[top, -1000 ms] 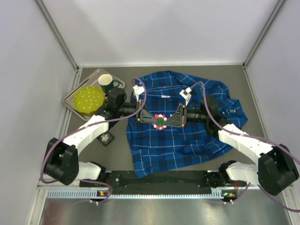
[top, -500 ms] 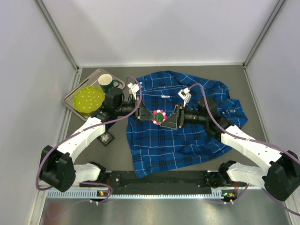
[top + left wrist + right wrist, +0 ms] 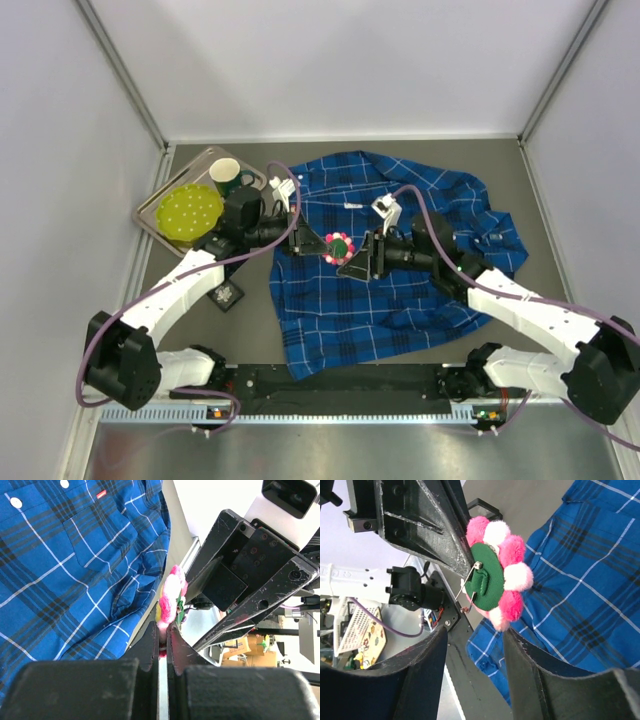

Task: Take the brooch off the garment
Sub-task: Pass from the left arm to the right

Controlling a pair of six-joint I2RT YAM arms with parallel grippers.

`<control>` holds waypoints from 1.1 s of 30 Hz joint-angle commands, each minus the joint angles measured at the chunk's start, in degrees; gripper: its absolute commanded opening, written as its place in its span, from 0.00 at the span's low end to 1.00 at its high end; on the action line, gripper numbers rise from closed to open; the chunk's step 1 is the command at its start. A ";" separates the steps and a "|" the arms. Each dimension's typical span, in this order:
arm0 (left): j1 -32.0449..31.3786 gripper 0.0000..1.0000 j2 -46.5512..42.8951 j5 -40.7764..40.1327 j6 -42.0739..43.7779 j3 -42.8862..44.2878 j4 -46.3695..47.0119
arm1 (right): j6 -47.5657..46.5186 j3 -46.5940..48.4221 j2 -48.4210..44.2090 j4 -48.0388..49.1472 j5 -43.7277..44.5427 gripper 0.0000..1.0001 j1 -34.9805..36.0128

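The brooch [image 3: 338, 245] is a ring of pink and white pompoms round a green centre. My left gripper [image 3: 320, 243] is shut on its edge and holds it above the garment [image 3: 400, 295], a blue and navy plaid shirt spread across the table. In the left wrist view the brooch [image 3: 170, 597] sticks out past the closed gripper [image 3: 163, 630]. The right wrist view shows the brooch's [image 3: 497, 577] green back with its pin hanging unclasped, apart from the garment [image 3: 590, 580] below. My right gripper [image 3: 475, 635] stands open just short of the brooch, and the top view shows this gripper [image 3: 352, 264] right of the flower.
A metal tray [image 3: 152, 222] at the back left carries a yellow-green plate [image 3: 190, 212] and a green mug [image 3: 228, 177]. A small black square [image 3: 227, 296] lies on the table left of the shirt. Grey walls close in the sides and the back.
The right gripper has opened and let go of the brooch. The left gripper has closed on it and carried it slightly towards the back.
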 commanded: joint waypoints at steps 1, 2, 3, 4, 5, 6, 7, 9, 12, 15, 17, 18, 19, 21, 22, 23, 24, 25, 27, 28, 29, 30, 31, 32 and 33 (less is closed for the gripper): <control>-0.06 0.00 -1.68 0.41 -0.81 2.17 1.09 | -1.98 5.12 2.09 -0.04 2.36 0.47 0.82; -0.06 0.00 -1.59 0.42 -0.99 2.08 1.18 | -1.89 5.74 2.80 -0.22 1.57 0.45 0.91; -0.06 0.00 -1.50 0.59 -1.08 2.08 1.35 | -1.54 6.01 3.33 -0.22 1.48 0.44 0.91; -0.06 0.00 -1.33 0.94 -1.16 2.08 1.53 | -1.45 6.19 4.03 0.04 1.39 0.43 0.99; -0.06 0.00 -1.24 0.94 -1.34 2.08 1.53 | -1.45 6.36 4.13 0.13 1.65 0.41 1.00; 0.03 0.00 -1.33 1.20 -1.34 2.17 1.70 | -1.45 6.37 4.13 0.13 1.83 0.41 1.00; -0.06 0.00 -1.33 1.21 -1.34 2.17 1.70 | -1.45 6.28 3.95 0.13 2.26 0.41 1.00; 0.03 0.00 -1.41 1.38 -1.52 2.08 1.79 | -1.45 6.36 3.78 0.13 2.79 0.39 1.00; -0.06 0.00 -1.50 1.65 -1.69 1.91 1.97 | -1.19 6.37 3.60 0.13 3.41 0.36 1.00; -0.06 0.00 -1.68 2.09 -1.78 1.73 2.14 | -0.84 6.45 3.77 0.13 4.11 0.35 1.00; -0.06 0.00 -1.68 2.35 -1.78 1.55 2.14 | -0.75 6.72 4.04 0.13 4.11 0.34 1.00; 0.03 0.00 -1.68 2.61 -1.78 1.47 2.23 | -0.66 6.89 3.95 0.22 4.37 0.34 1.00; -0.06 0.00 -1.68 2.79 -1.78 1.38 2.14 | -0.66 6.81 3.78 0.39 4.81 0.34 1.00; -0.06 0.00 -1.76 2.96 -1.43 1.20 2.06 | -0.39 7.07 3.78 0.57 5.34 0.34 1.00; -0.06 0.00 -1.77 2.88 -1.43 1.03 2.14 | -0.22 7.16 3.60 0.57 5.69 0.34 1.00; 0.03 0.00 -1.68 3.05 -1.25 0.85 2.14 | 0.04 7.16 3.69 0.83 5.61 0.33 1.00; -0.06 0.00 -1.68 3.05 -1.25 0.76 2.14 | 0.22 7.24 3.69 1.01 5.61 0.34 0.91; -0.06 0.00 -1.59 3.14 -1.25 0.67 2.23 | 0.39 7.16 3.60 1.45 5.78 0.34 0.99; -0.15 0.00 -1.50 3.40 -1.34 0.50 2.41 | 0.83 7.24 3.69 1.54 6.39 0.34 0.91; -0.15 0.00 -1.59 3.49 -1.43 0.41 2.49 | 0.92 7.42 3.60 1.54 6.83 0.34 0.99; -0.15 0.00 -1.59 3.49 -1.43 0.41 2.49 | 1.01 7.51 3.77 1.63 6.75 0.34 1.00; -0.15 0.00 -1.76 3.58 -1.43 0.32 2.67 | 1.01 7.94 3.86 1.63 6.75 0.34 0.91; -0.15 0.00 -1.77 3.67 -1.34 0.32 2.67 | 1.01 8.12 4.39 1.63 6.31 0.34 0.99; -0.15 0.00 -1.77 3.67 -1.34 0.32 2.67 | 1.01 8.21 4.56 1.54 5.96 0.34 1.00; -0.15 0.00 -1.94 3.67 -1.25 0.32 2.67 | 1.01 8.12 4.57 1.45 5.87 0.34 1.00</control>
